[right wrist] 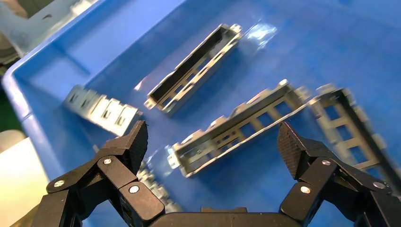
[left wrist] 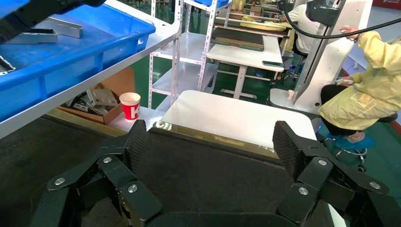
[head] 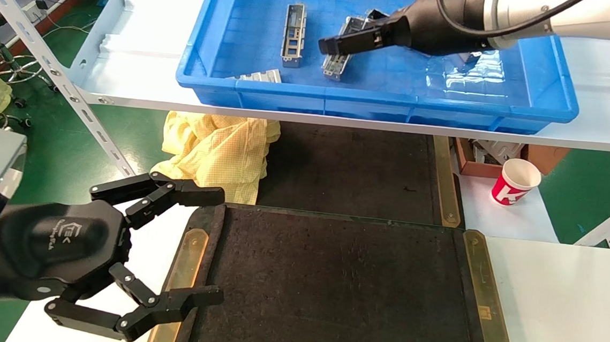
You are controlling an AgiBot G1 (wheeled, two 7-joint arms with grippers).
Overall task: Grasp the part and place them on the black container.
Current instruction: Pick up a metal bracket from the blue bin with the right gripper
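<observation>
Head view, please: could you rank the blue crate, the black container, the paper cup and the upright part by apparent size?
1. black container, though it sits nearest the camera
2. blue crate
3. paper cup
4. part, only narrowly smaller than the cup

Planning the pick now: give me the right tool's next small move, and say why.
Probably lower the right tool straight down onto the part and close. It hangs open inside the blue crate, its fingers straddling that bracket without touching it. The black container holds no part yet, and the left tool sits open at that container's edge.
</observation>
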